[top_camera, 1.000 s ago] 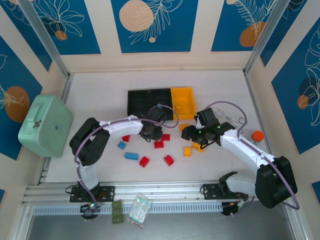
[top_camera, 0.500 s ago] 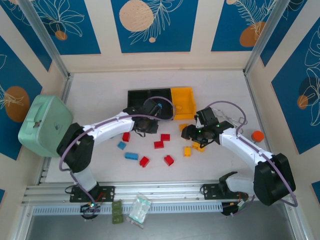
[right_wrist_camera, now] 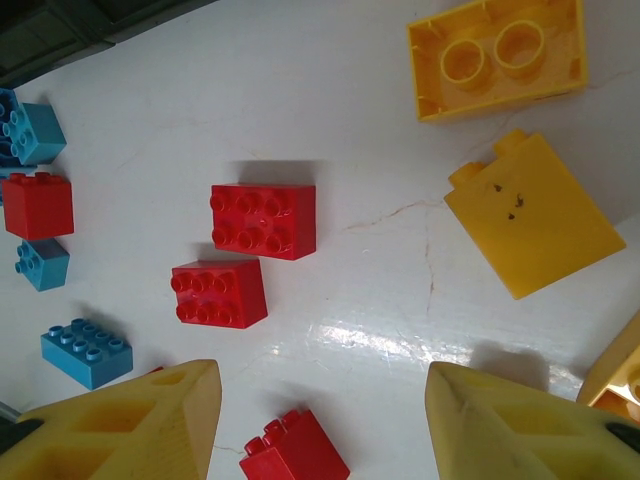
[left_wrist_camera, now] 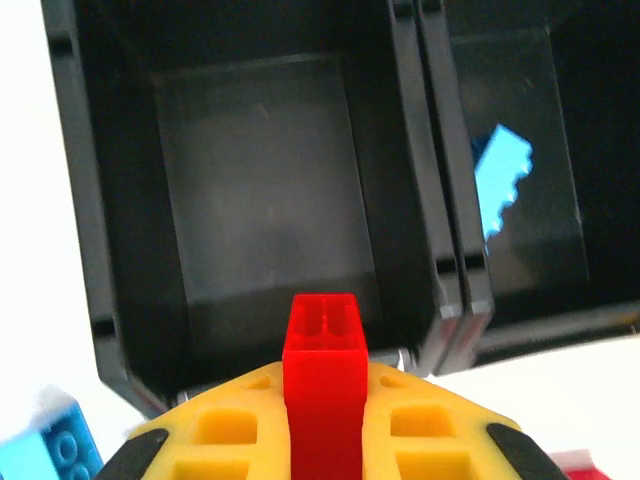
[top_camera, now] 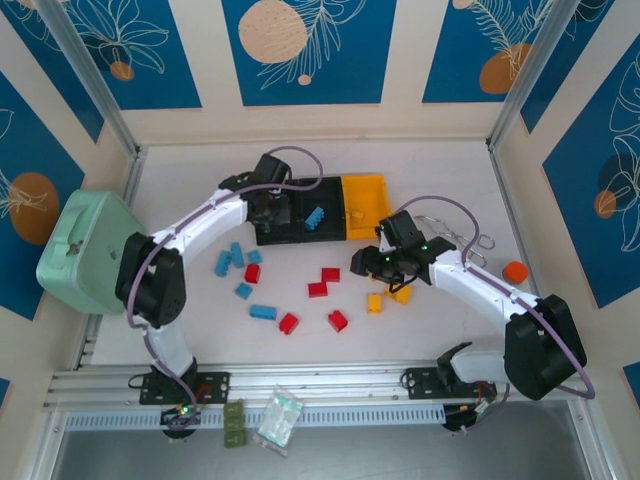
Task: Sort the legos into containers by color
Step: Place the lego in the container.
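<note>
Now the left fingers (left_wrist_camera: 225, 430) clench a red lego (left_wrist_camera: 322, 370) over the left black container (left_wrist_camera: 250, 200) at 12 o'clock, while the right fingers (right_wrist_camera: 130, 420) hang released above loose legos (right_wrist_camera: 262, 220) on the tabletop (right_wrist_camera: 330, 100).

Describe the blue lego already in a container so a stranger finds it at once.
A row of three bins, two black and one yellow, stands on the white table. The blue lego lies in the middle bin. It alone is in a bin; the other blue bricks lie on the table.
</note>
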`<act>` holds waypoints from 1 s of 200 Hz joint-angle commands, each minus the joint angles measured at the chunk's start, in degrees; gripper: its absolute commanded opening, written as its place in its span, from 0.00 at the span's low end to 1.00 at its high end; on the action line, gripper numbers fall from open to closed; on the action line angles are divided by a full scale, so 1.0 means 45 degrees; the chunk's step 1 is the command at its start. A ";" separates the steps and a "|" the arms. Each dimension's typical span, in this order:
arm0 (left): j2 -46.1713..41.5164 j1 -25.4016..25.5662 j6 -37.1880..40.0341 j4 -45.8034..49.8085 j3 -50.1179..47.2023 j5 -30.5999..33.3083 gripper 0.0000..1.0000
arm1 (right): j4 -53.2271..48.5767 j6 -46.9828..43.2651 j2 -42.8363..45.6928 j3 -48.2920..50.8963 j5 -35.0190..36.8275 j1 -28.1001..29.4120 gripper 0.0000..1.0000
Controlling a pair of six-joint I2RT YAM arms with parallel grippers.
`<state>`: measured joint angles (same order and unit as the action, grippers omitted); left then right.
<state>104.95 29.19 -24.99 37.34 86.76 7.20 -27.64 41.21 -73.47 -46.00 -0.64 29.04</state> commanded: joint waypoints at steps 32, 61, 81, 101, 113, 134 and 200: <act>0.2399 -0.0414 0.0536 0.1220 0.2378 -0.0027 0.16 | -0.0181 0.0256 0.0058 -0.0130 0.0084 0.0089 0.57; 0.3099 -0.0435 0.0442 0.1381 0.2807 0.0040 0.17 | -0.0215 0.0236 0.0106 -0.0168 0.0143 0.0051 0.57; 0.3317 -0.0456 0.0352 0.1467 0.2812 0.0165 0.21 | -0.0240 0.0235 0.0116 -0.0169 0.0163 0.0009 0.57; 0.3431 -0.0456 0.0275 0.1503 0.2754 0.0219 0.24 | -0.0260 0.0219 0.0109 -0.0187 0.0221 -0.0027 0.57; 0.3419 -0.0453 0.0239 0.1501 0.2728 0.0235 0.28 | -0.0284 0.0212 0.0119 -0.0188 0.0294 -0.0049 0.58; 0.3263 -0.0440 0.0203 0.1489 0.2625 0.0221 0.38 | -0.0400 0.0178 0.0136 -0.0212 0.0354 -0.0119 0.58; 0.0926 -0.0376 0.0145 0.0628 0.1054 -0.1012 0.42 | -0.1513 -0.0543 0.0365 -0.0766 0.0675 -0.1205 0.60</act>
<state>116.38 27.59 -23.99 41.69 94.21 6.42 -30.63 40.91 -73.23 -46.85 1.45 25.85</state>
